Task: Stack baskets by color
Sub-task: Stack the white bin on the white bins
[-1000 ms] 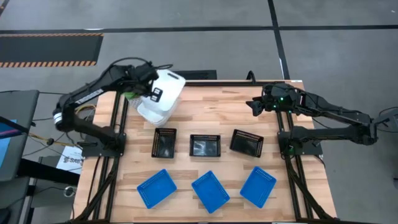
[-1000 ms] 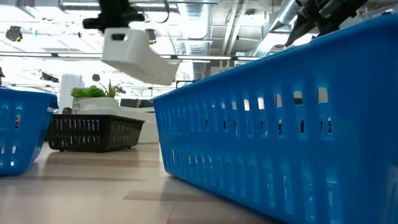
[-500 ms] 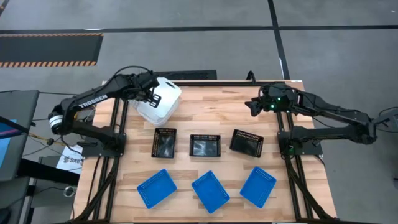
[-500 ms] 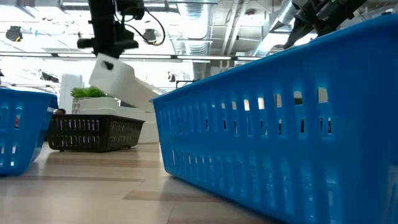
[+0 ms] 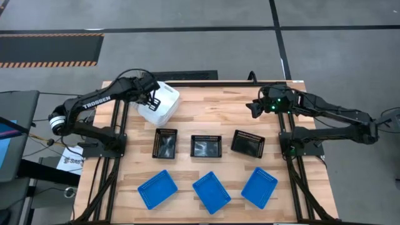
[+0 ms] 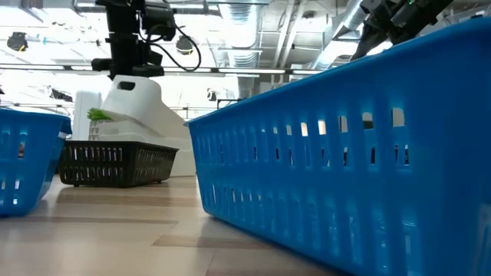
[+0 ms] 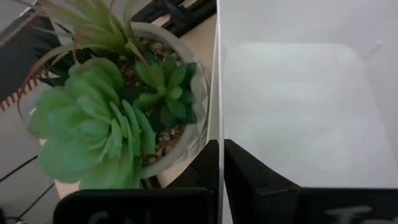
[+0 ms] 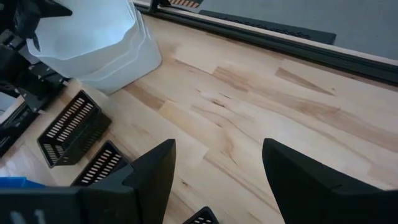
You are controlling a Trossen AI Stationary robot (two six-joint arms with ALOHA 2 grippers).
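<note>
My left gripper (image 5: 151,98) is at the table's far left, shut on a white basket (image 5: 160,104). That basket stands tilted, its lower part in another white basket (image 8: 127,62). A row of three black baskets (image 5: 206,145) crosses the table's middle. A row of three blue baskets (image 5: 211,192) lies near the front edge. My right gripper (image 5: 253,107) hangs open above the far right of the table, with nothing between its fingers. My left gripper holds the white basket by the rim of one wall (image 7: 218,134). One finger (image 7: 261,183) is inside the basket and the other (image 7: 193,180) outside. The fingers come from above, slanting down. The basket is tilted, its lower part resting in the white basket below.
A small green potted plant (image 7: 106,118) stands right beside the white baskets, at the table's far left corner. Bare wood (image 5: 219,109) lies between the white baskets and my right gripper. The nearest blue basket (image 6: 345,153) fills much of the low view.
My left gripper has come down with the white basket, which hung clear above the table a second ago. The basket now sits tilted in the white basket below, beside the plant.
</note>
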